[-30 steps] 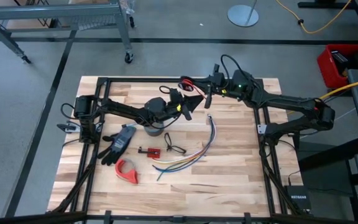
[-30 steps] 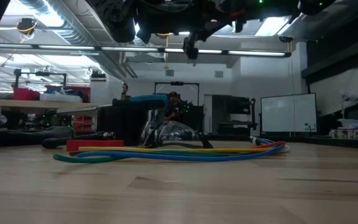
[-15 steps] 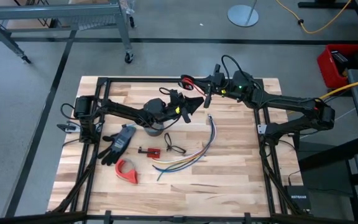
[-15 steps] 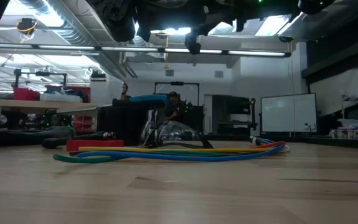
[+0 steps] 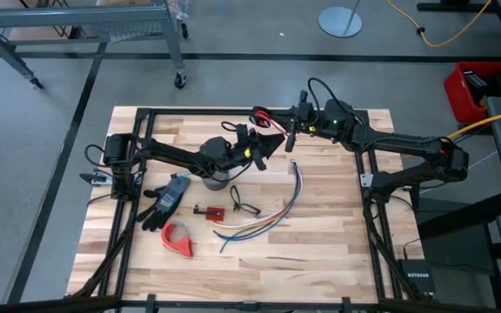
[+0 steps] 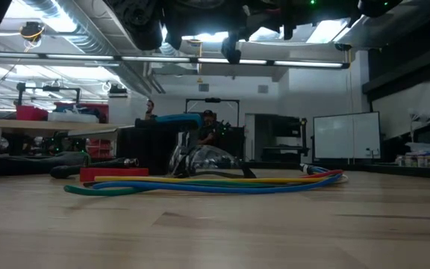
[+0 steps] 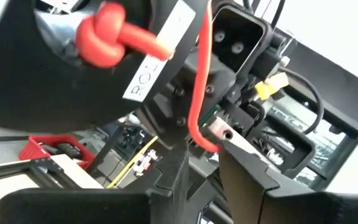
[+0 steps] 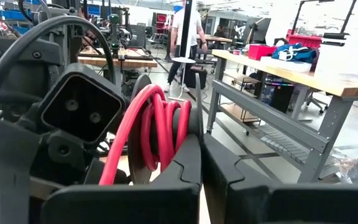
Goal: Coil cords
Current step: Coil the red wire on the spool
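Observation:
The red wire is mostly wound into a small coil (image 5: 262, 114), held above the table's far middle. In the right wrist view the coil (image 8: 160, 130) shows several turns beside my right gripper (image 8: 202, 158), which is shut on it. A loose red strand (image 7: 197, 93) runs from the coil down to my left gripper (image 7: 211, 163), which is part open at it next to a small metal end piece (image 7: 224, 132). In the high view my left gripper (image 5: 266, 143) sits just on the near side of my right gripper (image 5: 278, 117). My left gripper has the red strand near its free end (image 7: 202, 140) at its parted fingertips, beside the end piece. The strand runs up from the fingers to the coil, clear of the table. My right gripper has the rim of the coil's black spool between its two fingers. It comes level from the table's right. The coil stands upright, lifted clear of the table.
On the table lie a bundle of multicoloured wires (image 5: 268, 217), a small black looped cord (image 5: 243, 207), a small red piece (image 5: 209, 210), a red tape roll (image 5: 177, 239), a black glove (image 5: 165, 202) and a grey round object (image 5: 216, 178). The bundle also shows in the low view (image 6: 215, 181).
My left gripper has risen a little, keeping the red strand at its fingertips.

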Controlling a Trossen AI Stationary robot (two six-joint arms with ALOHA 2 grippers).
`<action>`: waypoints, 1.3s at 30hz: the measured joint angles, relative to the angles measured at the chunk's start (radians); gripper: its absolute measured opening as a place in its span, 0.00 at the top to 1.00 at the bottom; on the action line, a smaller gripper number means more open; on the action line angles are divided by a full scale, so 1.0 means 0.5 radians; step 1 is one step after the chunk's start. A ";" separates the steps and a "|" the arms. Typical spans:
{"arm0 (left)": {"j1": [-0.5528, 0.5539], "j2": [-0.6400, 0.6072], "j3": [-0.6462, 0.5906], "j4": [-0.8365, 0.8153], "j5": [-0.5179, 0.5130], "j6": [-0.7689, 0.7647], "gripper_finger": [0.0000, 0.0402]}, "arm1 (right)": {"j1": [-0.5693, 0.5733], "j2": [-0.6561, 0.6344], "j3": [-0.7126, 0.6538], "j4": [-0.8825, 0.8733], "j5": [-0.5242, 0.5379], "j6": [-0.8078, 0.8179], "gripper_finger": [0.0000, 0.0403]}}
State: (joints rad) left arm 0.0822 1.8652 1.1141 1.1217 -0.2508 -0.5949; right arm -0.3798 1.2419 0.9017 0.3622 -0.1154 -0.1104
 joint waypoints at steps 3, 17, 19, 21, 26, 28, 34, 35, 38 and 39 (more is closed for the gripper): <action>0.000 0.000 0.000 -0.004 -0.005 -0.001 0.80 | 0.000 0.000 0.000 -0.002 -0.001 0.000 1.00; 0.036 0.000 0.000 0.045 -0.010 -0.014 0.80 | 0.002 0.000 0.001 -0.033 -0.069 0.001 1.00; 0.036 0.000 0.000 0.044 -0.010 -0.004 0.80 | 0.002 0.000 0.000 -0.033 -0.070 0.004 1.00; 0.036 0.000 0.000 0.042 -0.010 0.035 0.80 | 0.002 0.000 0.001 -0.032 -0.070 0.022 1.00; 0.035 0.000 0.000 0.027 -0.009 0.116 0.90 | 0.002 0.000 0.001 -0.032 -0.070 0.049 1.00; 0.035 0.000 0.000 0.010 -0.010 0.160 0.97 | 0.002 0.000 0.001 -0.033 -0.071 0.053 1.00; 0.034 -0.001 0.000 -0.176 -0.016 0.211 0.99 | 0.002 -0.007 0.001 -0.048 -0.072 0.147 1.00; 0.034 -0.002 0.000 -0.225 -0.017 0.211 0.99 | 0.002 -0.010 0.001 -0.057 -0.072 0.164 1.00; 0.034 -0.001 0.000 -0.333 -0.029 0.211 0.99 | 0.001 -0.020 0.001 -0.123 -0.072 0.177 1.00; 0.034 -0.001 0.000 -0.366 -0.035 0.211 0.99 | 0.001 -0.027 0.001 -0.158 -0.071 0.187 1.00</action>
State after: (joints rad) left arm 0.0991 1.8646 1.1141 0.9389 -0.2682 -0.4896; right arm -0.3794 1.2284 0.9020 0.2830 -0.1509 -0.0168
